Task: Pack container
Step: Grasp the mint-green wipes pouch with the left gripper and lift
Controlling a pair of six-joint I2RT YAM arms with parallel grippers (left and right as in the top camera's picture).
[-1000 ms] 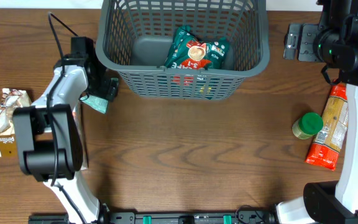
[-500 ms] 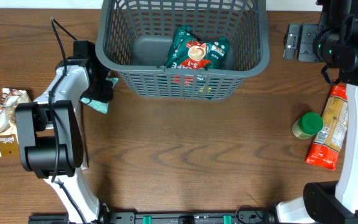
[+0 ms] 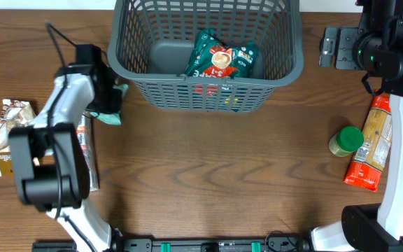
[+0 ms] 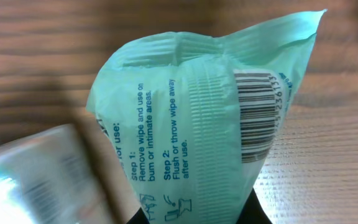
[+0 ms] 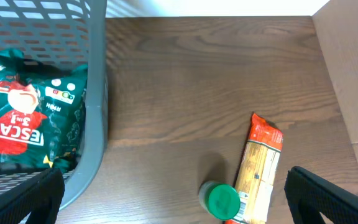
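Your left wrist view fills with a mint wipes packet (image 4: 210, 130), its barcode and usage text readable. Overhead shows only its corner under the left gripper (image 3: 109, 98), whose jaws pinch it, apparently at its lower edge. The container (image 3: 294, 59) stands just right of that gripper, rim close. The right gripper (image 5: 176, 202) hangs spread wide off the container's right wall. Bare table (image 3: 222, 175) lies in front.
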